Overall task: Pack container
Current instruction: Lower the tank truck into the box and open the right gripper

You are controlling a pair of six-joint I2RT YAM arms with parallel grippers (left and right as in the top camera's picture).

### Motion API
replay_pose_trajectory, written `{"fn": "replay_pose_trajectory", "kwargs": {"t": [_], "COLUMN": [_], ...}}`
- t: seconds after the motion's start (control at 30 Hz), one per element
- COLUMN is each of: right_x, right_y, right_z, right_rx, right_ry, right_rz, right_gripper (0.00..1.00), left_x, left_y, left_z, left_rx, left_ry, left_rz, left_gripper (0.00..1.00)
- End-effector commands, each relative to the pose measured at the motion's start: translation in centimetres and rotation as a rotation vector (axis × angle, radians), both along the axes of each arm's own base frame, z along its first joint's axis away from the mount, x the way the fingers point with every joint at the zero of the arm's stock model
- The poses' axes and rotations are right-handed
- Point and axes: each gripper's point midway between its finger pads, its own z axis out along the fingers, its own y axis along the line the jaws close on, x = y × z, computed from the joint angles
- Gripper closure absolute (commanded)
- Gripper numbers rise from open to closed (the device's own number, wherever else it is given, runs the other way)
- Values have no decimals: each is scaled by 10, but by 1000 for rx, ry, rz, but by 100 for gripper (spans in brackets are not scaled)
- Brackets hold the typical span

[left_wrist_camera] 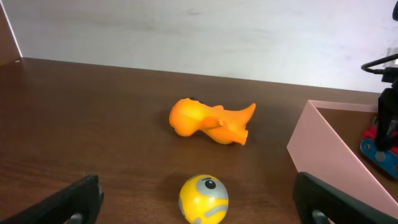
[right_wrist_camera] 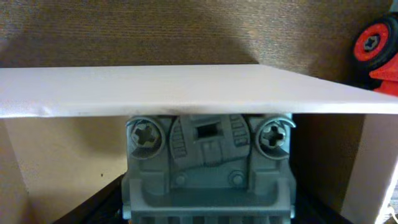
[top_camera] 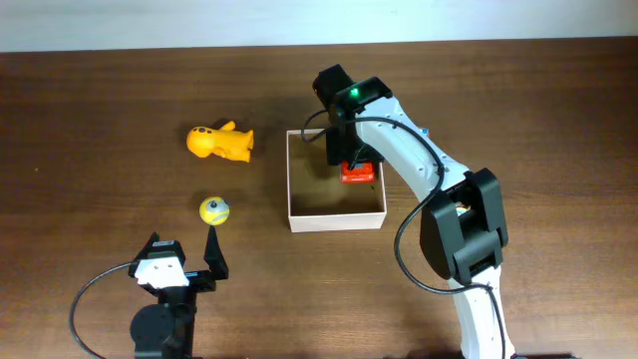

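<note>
Overhead, the left claw [top_camera: 182,244] is nearest to the robot's base, well above the desk [top_camera: 100,120], and it holds nothing. In the left wrist view its fingers [left_wrist_camera: 74,200] stand wide apart at the two lower corners, with the ball [left_wrist_camera: 204,199] just in front and between them. I judge the claw is spread like this so that it can go forward and close on the ball.

Behind the ball, a little apart, the orange toy [left_wrist_camera: 211,121] lies on its side on the bare desk. Both toys are outside and wait for packing.

The container [top_camera: 334,221] stands to the right of these two, near the middle of the desk, where either arm seems able to reach it. Its top is open and the floor is mostly free. A red toy [top_camera: 358,174] lies inside, close to the right wall.

Farthest is the right claw [top_camera: 347,160], hanging over the far part of the container, right next to the red toy; I cannot tell if it touches it. Staying so low probably lets a toy go down softly. In the right wrist view a grey part [right_wrist_camera: 208,162] with two cross screws fills the space under the white wall, so I cannot tell if this claw is spread or pinching something
</note>
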Motion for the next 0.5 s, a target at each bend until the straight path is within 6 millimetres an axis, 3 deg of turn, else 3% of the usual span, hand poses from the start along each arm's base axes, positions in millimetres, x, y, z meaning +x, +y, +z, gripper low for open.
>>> {"fn": "replay_pose_trajectory", "kwargs": {"t": [0.0, 0.47], "right_x": [3, 2], "right_y": [-4, -2], "right_z": [-4, -3], "right_rx": [-34, -21], "right_ry": [-11, -8], "right_rz": [7, 9], "right_gripper": [30, 26], "left_x": [0, 0], "left_y": [-1, -1], "left_z": [-2, -2], "left_rx": [-3, -3], "left_ry": [1, 1], "left_rz": [-6, -6], "left_gripper": [1, 1]}}
